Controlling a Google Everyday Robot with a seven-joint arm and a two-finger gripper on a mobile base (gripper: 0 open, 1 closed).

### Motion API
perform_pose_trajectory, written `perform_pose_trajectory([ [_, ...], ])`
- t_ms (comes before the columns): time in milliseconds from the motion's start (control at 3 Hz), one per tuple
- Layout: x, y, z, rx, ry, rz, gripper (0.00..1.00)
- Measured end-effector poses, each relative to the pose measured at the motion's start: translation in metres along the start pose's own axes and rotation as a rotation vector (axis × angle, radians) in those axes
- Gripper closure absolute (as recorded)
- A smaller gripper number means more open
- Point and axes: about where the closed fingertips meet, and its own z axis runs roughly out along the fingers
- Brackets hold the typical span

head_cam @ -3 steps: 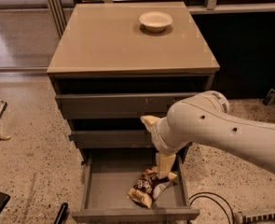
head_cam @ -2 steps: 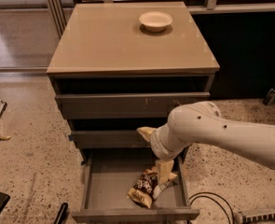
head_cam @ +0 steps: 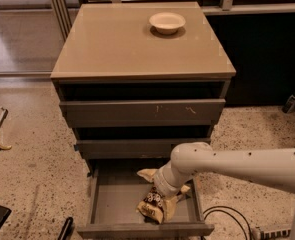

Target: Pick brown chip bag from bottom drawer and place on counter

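**Brown chip bag in the open bottom drawer, pincer at it**

Brown chip bag (head_cam: 151,208) lies crumpled in the near right part of the bottom drawer (head_cam: 112,204), which stands pulled out toward the viewer. The pincer (head_cam: 163,196) reaches down into that drawer at the end of a white arm (head_cam: 237,164) coming from the right. It sits right at the bag's far end; it is released. A black cable (head_cam: 222,211) runs over the speckled floor, near right. Above the open drawer come the narrow middle drawer front (head_cam: 122,148) and the scratched top drawer front (head_cam: 142,113). Farther back, the beige counter surface (head_cam: 122,44) carries a pale bowl (head_cam: 167,22) toward its far right corner.
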Motion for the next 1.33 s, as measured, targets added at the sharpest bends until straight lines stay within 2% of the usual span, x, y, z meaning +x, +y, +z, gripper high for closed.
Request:
perform_pose_trajectory([
  [333,0.026,0.006,0.057,0.015,0.023,-0.002,0.0],
  [667,0.029,-0.007,0.06,0.069,0.027,0.011,0.0],
  [1000,0.029,-0.007,0.06,0.068,0.027,0.01,0.0],
  [1333,0.048,-0.008,0.073,0.037,0.042,0.0,0.0],
])
